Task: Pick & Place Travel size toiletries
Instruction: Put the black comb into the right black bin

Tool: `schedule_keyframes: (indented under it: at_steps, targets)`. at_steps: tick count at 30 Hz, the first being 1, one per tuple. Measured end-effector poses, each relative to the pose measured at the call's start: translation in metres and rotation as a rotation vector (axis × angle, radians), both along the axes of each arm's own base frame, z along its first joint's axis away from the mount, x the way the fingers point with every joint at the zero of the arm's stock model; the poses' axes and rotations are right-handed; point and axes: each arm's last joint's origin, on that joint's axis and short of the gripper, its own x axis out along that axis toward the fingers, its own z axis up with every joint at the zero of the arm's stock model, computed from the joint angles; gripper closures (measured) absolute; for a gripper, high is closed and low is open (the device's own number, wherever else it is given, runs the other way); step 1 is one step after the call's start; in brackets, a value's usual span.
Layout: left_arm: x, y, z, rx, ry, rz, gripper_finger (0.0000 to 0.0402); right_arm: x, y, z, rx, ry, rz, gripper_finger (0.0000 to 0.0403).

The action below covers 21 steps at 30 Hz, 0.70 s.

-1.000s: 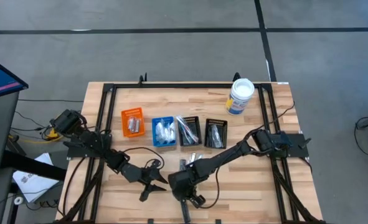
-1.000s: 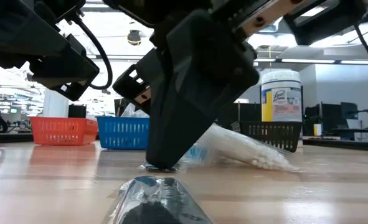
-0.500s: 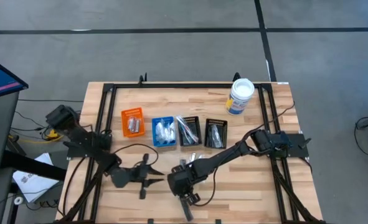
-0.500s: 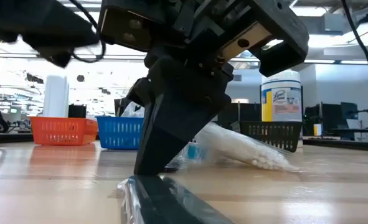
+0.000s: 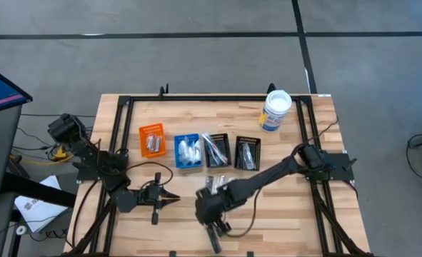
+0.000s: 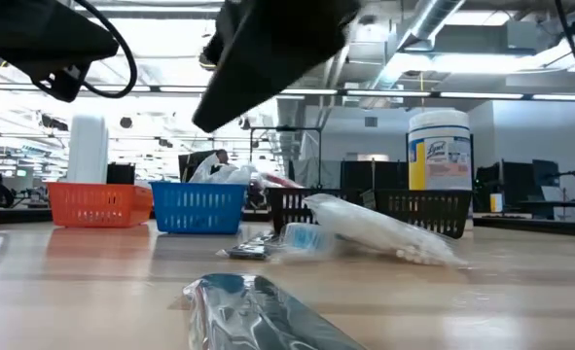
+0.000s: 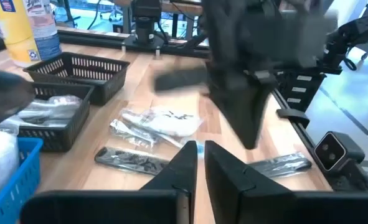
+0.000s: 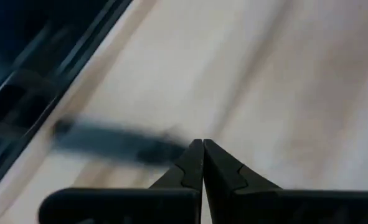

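Loose travel size toiletries lie on the wooden table: a white crinkly packet [image 7: 162, 121], a black clear-wrapped piece [image 7: 131, 160], and a bag of white sticks [image 6: 375, 228]. A silvery-black packet [image 6: 253, 311] lies by the near edge [image 5: 215, 241]. My right gripper [image 8: 202, 144] hangs shut above that packet, clear of it. My left gripper [image 7: 200, 152] hovers left of the loose items [image 5: 173, 200]. Its fingers are all but together with nothing between them. More toiletries fill the orange bin [image 5: 152, 140], the blue bin [image 5: 188, 151] and two black bins [image 5: 215, 150].
A white tub with a blue label [image 5: 275, 111] stands at the far right. A black frame rail [image 5: 211, 98] runs round the table. Bare wood lies between the bins and the near edge, on either side of the grippers.
My right gripper has risen off the silvery-black packet by the near edge, and the packet stays on the table. My left gripper has drawn back toward the table's left edge, turned more level, and brought its spread fingers together.
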Motion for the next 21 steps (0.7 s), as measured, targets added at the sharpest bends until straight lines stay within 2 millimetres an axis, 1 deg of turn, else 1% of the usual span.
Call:
schedule_keyframes:
  at_steps: [2,5,9,10,14,18,21]
  targets:
    - [0.0,0.0,0.0,0.0,0.0,0.001,0.038,-0.005,0.006,-0.012,0.028,0.067,0.059,0.0403]
    - [0.0,0.0,0.0,-0.005,-0.005,0.002,0.0384,-0.004,0.014,-0.025,0.067,0.09,0.134,0.0403]
    - [0.001,0.0,0.001,-0.009,-0.008,0.005,0.0389,0.0,0.017,-0.041,0.137,0.127,0.151,0.0403]
    - [0.001,0.0,0.001,-0.01,-0.009,0.005,0.039,-0.001,0.018,-0.042,0.145,0.133,0.156,0.0403]
    - [0.0,0.0,0.001,-0.021,-0.01,0.005,0.0393,0.001,0.021,-0.04,0.162,0.107,0.167,0.0403]
    - [0.0,-0.001,0.001,-0.024,-0.013,0.001,0.0394,0.002,0.019,-0.04,0.145,0.103,0.15,0.0403]
    - [0.0,-0.001,0.001,-0.023,-0.012,-0.001,0.0394,0.002,0.014,-0.041,0.125,0.12,0.118,0.0403]
